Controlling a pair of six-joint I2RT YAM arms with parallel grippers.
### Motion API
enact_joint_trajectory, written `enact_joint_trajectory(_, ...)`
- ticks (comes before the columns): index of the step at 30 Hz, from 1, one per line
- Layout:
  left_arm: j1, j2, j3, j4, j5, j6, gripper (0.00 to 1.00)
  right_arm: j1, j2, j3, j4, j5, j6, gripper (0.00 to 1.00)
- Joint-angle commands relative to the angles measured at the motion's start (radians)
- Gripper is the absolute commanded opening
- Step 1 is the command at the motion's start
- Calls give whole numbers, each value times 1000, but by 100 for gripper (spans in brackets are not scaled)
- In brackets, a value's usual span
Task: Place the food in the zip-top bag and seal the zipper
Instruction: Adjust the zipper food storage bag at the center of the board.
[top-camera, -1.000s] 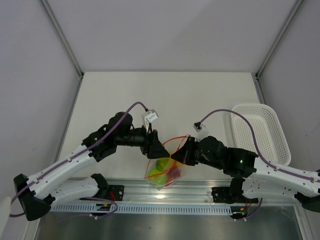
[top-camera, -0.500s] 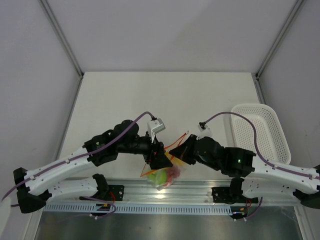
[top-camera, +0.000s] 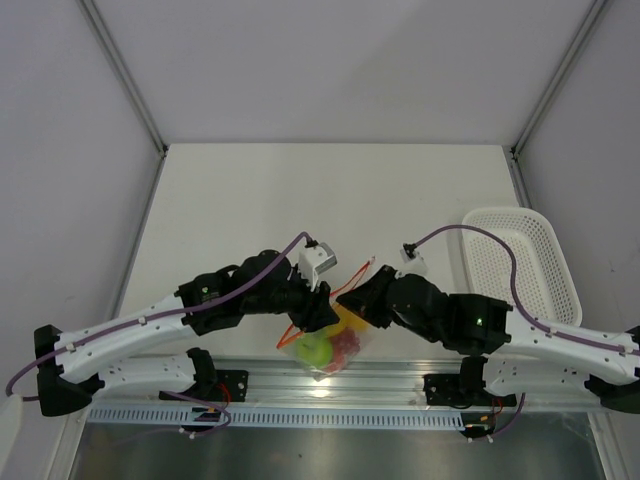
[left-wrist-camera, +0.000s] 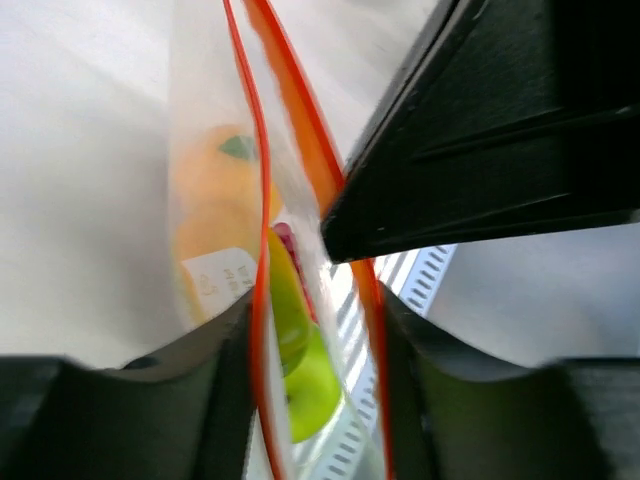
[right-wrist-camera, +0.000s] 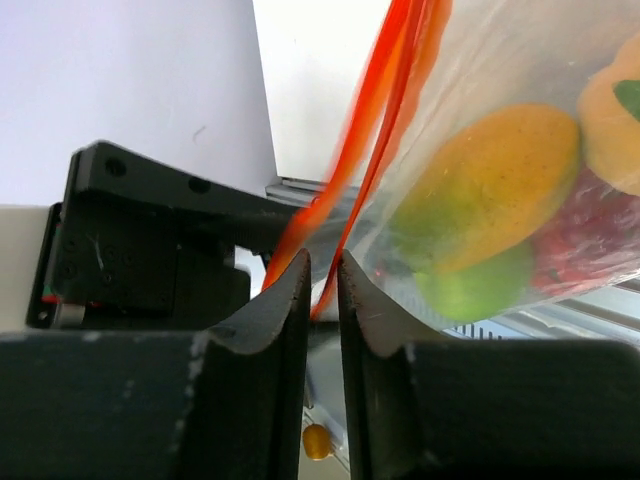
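- Clear crinkly plastic: the zip-top bag (top-camera: 335, 340) is at the 6 o'clock edge of the tabletop (top-camera: 300, 200), between the two arms.
- The food (top-camera: 317, 349) is inside it, with a lime-green fruit lowest, a yellow-orange one above it, and red ones at its 3 o'clock.
- The orange-red zipper (left-wrist-camera: 262, 250) has its two strips parted.
- The left tool (left-wrist-camera: 318, 340) is closing, one finger on each side of both strips.
- The right tool (right-wrist-camera: 320, 265) has its fingers almost together, and the zipper runs into the slim gap. I cannot tell whether it pinches.
- A white mesh basket (top-camera: 500, 212) lies at 3 o'clock.
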Motion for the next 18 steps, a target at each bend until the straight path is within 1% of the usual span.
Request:
enact_joint_trajectory(1,-7,-10,19,-15,-75,12,46,7,-25,36,-5,57,11,20)
enact_joint_trajectory(2,-7,-7,22,-22,-86,12,35,7,-25,37,-8,58,9,22)
enact_joint_trajectory(3,-7,-1,24,-26,-91,12,29,6,-26,37,-8,60,-11,24)
enact_joint_trajectory(5,-6,5,24,-28,-98,10,22,7,-31,47,-5,60,-46,29)
enact_joint_trajectory(6,-7,7,25,-29,-107,9,11,7,-34,51,-14,63,-67,35)
enact_joint_trajectory(7,-7,8,27,-32,-109,9,6,6,-36,59,-19,64,-137,38)
enact_joint_trajectory(8,-7,7,34,-34,-112,10,0,4,-46,80,-43,67,-175,47)
enact_joint_trajectory(9,-7,5,37,-37,-112,13,1,0,-55,89,-54,70,-219,53)
enact_joint_trajectory(10,-7,2,40,-40,-109,16,1,-7,-66,94,-59,70,-318,60)
enact_joint_trajectory(11,-6,1,47,-45,-109,18,0,-13,-94,100,-72,70,-365,77)
enact_joint_trajectory(12,-6,-2,50,-49,-108,18,1,-19,-109,99,-77,64,-412,86)
enact_joint_trajectory(13,-6,-10,56,-54,-109,18,1,-40,-127,94,-82,55,-511,96)
enact_joint_trajectory(14,-1,-16,57,-54,-105,18,0,-56,-161,81,-73,38,-572,99)
enact_joint_trajectory(15,2,-21,56,-52,-97,16,1,-75,-177,74,-73,17,-624,99)
enact_joint_trajectory(16,6,-34,57,-45,-69,16,1,-130,-189,67,-66,-47,-744,100)
enact_joint_trajectory(18,20,-47,59,-35,-40,10,1,-190,-218,56,-68,-126,-849,100)
